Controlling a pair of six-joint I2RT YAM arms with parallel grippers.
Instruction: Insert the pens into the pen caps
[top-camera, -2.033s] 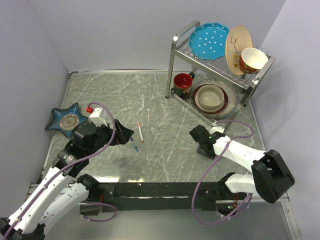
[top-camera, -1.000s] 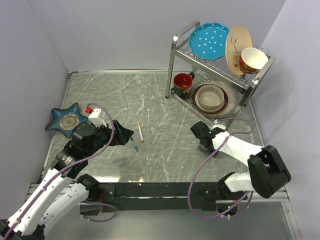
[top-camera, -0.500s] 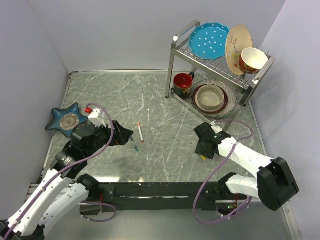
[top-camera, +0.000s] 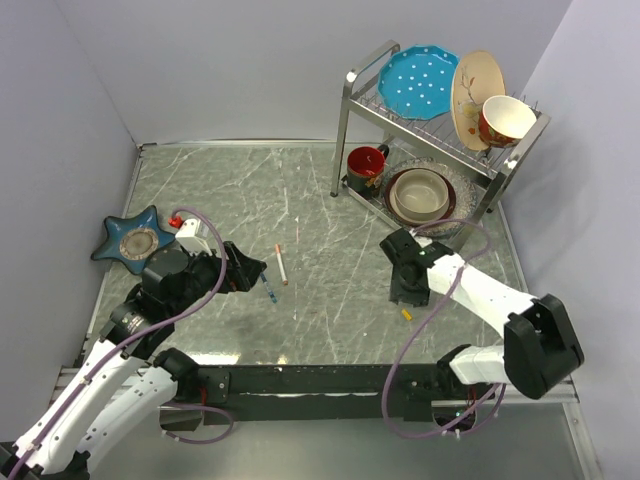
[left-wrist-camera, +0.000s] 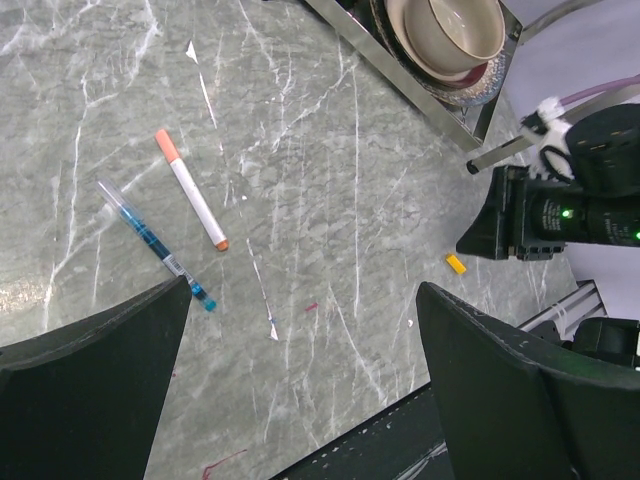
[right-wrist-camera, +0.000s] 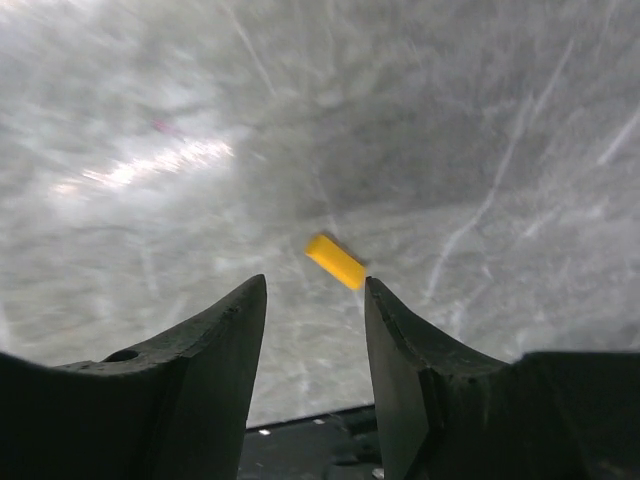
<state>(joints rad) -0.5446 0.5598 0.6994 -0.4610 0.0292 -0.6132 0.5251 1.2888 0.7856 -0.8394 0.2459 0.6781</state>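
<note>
low on the right of the overhead frame, the right gripper (top-camera: 410, 288) hangs over the marble table (top-camera: 330, 200), jaws partly apart and nothing between them. in its wrist view the yellow cap (right-wrist-camera: 335, 261) lies flat on the stone just beyond the fingertips, untouched and set at a slant to the jaws.

left of centre, the left gripper (top-camera: 252, 268) hovers spread wide and empty. just beside it lie the teal pen (left-wrist-camera: 155, 243) and the white pen (left-wrist-camera: 190, 202), near each other but not touching. the white pen has an orange upper end, seemingly a cap already on. pens and yellow cap lie well apart, on opposite halves of the table.

the step in hand looks to be the pickup of the yellow cap, not yet made. the next move likely calls for the right arm to reach slightly forward and down until the fingers straddle the cap, with a small turn of the wrist to square up to its narrow sides, then a gentle close, since so small a piece could skid away. the left arm would then need the teal pen in hand so the two can meet.
</note>
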